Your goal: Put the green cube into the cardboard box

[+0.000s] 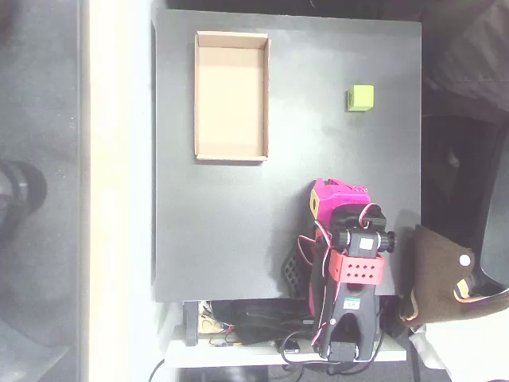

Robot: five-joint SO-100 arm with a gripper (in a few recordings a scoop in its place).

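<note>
Currently the green cube (361, 98) is sitting on the dark table (238, 239) at the far right in the overhead view, well apart from the cardboard box (231, 151), which is lying far left. The magenta gripper (330, 193) is resting folded near the arm's base, holding nothing; jaw spacing cannot be told.

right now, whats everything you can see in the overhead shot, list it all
cardboard box: one, tan, upper left of the table, nothing inside
green cube: one, lime, upper right of the table, apart from the box
table: one, black, centre of the view
brown object: one, brown, off the table's lower right edge, cannot tell what it is
cables: several, dark, below the table's near edge
arm: one, magenta and red, lower right, folded
gripper: one, magenta, over the table below the cube, jaws unclear
</note>
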